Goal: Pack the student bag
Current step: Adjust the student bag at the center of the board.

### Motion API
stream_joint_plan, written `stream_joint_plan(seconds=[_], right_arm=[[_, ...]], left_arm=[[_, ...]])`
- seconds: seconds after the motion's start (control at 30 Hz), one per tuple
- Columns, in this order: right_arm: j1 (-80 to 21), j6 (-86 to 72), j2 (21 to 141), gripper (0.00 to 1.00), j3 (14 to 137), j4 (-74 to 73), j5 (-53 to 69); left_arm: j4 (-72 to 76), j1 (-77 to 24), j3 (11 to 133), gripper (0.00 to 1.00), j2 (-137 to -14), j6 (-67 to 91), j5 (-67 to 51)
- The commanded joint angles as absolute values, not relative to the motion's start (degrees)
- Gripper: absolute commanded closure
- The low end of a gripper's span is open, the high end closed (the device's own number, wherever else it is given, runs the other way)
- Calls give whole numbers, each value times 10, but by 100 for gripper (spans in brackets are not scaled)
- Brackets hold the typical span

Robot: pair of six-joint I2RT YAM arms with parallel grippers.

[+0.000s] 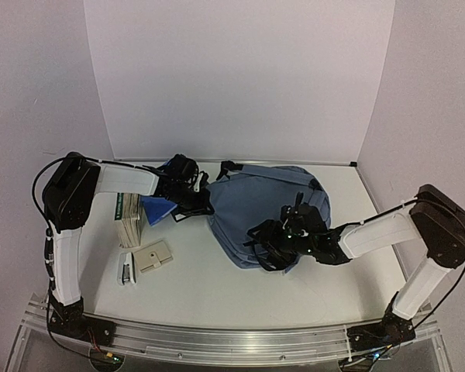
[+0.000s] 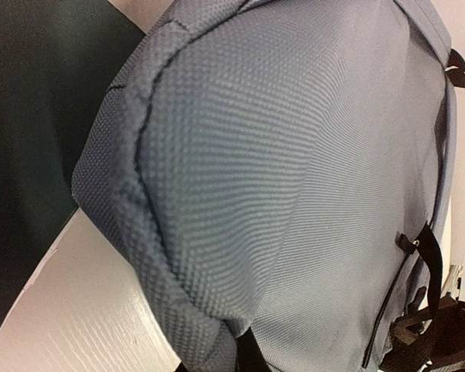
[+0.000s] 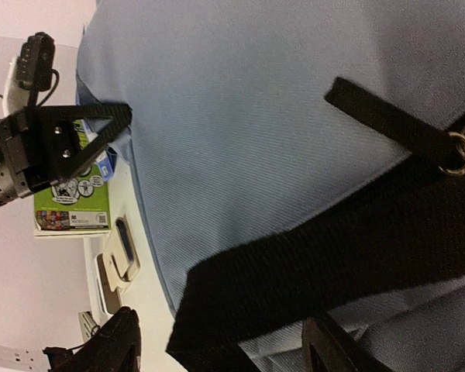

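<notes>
The student bag (image 1: 252,205), blue-grey with black straps, lies flat in the middle of the table. My left gripper (image 1: 192,198) is at its upper left edge. In the left wrist view the bag's fabric (image 2: 294,170) fills the frame and bunches into a fold at the gripper (image 2: 244,360), which looks shut on it. My right gripper (image 1: 273,242) is at the bag's near edge. In the right wrist view its fingers (image 3: 116,345) stand wide apart, with a broad black strap (image 3: 310,271) lying between them over the bag (image 3: 256,116).
A stack of books with a green cover (image 1: 129,217) stands left of the bag, with a blue item (image 1: 159,208) beside it. A beige case (image 1: 153,257) and a small white and black object (image 1: 127,269) lie in front of the books.
</notes>
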State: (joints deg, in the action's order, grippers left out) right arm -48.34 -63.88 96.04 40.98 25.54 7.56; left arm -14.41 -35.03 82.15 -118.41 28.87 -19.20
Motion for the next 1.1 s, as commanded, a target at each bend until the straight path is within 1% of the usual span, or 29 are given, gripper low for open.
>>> stream_joint_plan(seconds=[0.0, 0.1, 0.13, 0.17, 0.2, 0.27, 0.3, 0.33, 0.37, 0.5, 0.57, 0.63, 0.73, 0.87, 0.97, 1.07], right_arm=[[-483, -675, 984, 38, 435, 338, 39], [-483, -681, 1007, 42, 442, 338, 22], [-483, -685, 1014, 45, 443, 339, 17], [-483, -688, 1020, 50, 445, 340, 12], [-483, -690, 1025, 56, 445, 343, 8], [-483, -691, 1025, 78, 442, 363, 8], [-483, -688, 1022, 86, 440, 374, 11], [-483, -678, 1014, 94, 436, 389, 17], [-484, -666, 1003, 100, 430, 401, 21], [-502, -582, 921, 100, 384, 468, 30], [-507, -527, 867, 100, 360, 496, 62], [-512, -483, 825, 100, 351, 489, 115], [-520, -431, 782, 100, 347, 446, 167], [-535, -401, 749, 100, 347, 384, 208], [-556, -381, 745, 100, 359, 326, 228], [-592, -349, 767, 100, 381, 238, 210]], left_arm=[[-116, -346, 827, 100, -1161, 295, -187], [-117, -346, 827, 100, -1160, 294, -188], [-117, -345, 827, 100, -1159, 294, -188], [-117, -345, 826, 100, -1159, 295, -188], [-117, -345, 826, 100, -1159, 295, -188], [-118, -345, 827, 100, -1159, 296, -185], [-120, -345, 827, 100, -1160, 296, -183], [-123, -345, 829, 100, -1162, 298, -181], [-126, -345, 831, 100, -1162, 300, -179], [-140, -338, 846, 100, -1174, 308, -171], [-139, -329, 851, 100, -1181, 316, -178], [-132, -321, 857, 100, -1187, 319, -190], [-133, -317, 878, 100, -1197, 311, -198], [-150, -313, 917, 100, -1219, 294, -199], [-156, -307, 944, 100, -1233, 282, -199], [-147, -302, 966, 100, -1251, 262, -209]])
